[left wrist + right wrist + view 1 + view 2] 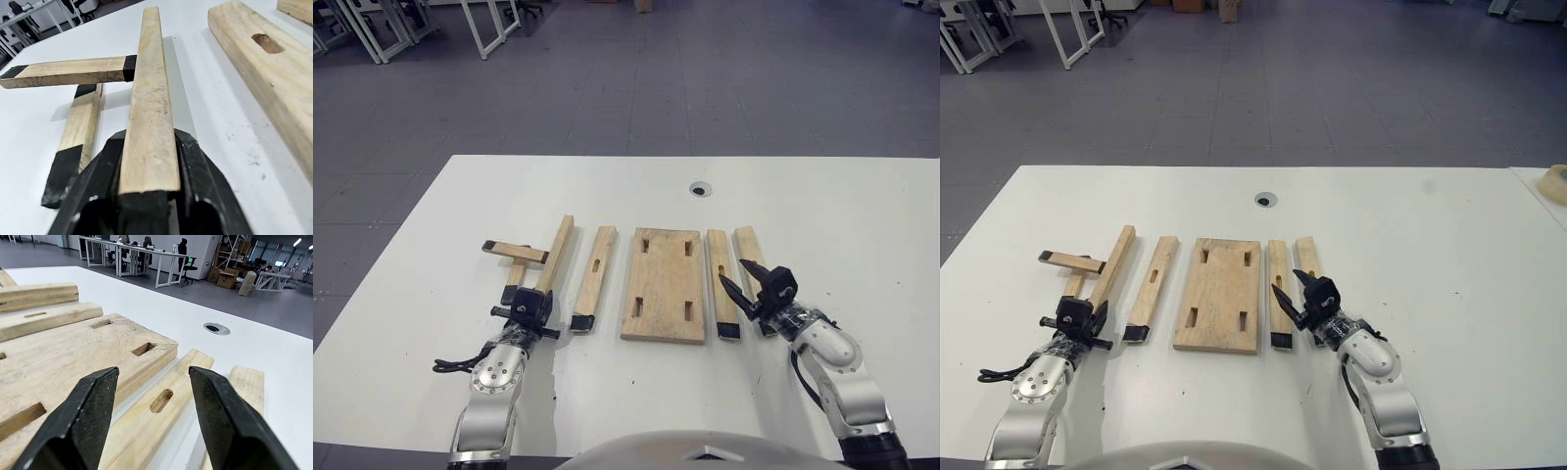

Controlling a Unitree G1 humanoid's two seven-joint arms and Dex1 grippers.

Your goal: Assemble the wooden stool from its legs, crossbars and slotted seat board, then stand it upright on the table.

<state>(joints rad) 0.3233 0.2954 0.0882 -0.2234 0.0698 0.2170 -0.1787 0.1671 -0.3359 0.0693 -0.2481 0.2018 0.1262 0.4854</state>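
The slotted seat board (663,284) lies flat at the table's middle. Left of it lie a slotted leg (594,264) and a long plain bar (558,250). My left gripper (524,311) is shut on that bar's near end, and its fingers (195,161) clasp the wood from both sides. Two short black-tipped crossbars (515,252) lie crossed farther left. Right of the board lie two more legs (721,279) (749,250). My right gripper (734,274) hangs open above the slotted leg (161,401), one finger on either side.
A round cable hole (702,189) sits in the white table (862,225) behind the parts. There is bare tabletop to the far left and right. Grey floor and white desk frames (372,29) lie beyond the far edge.
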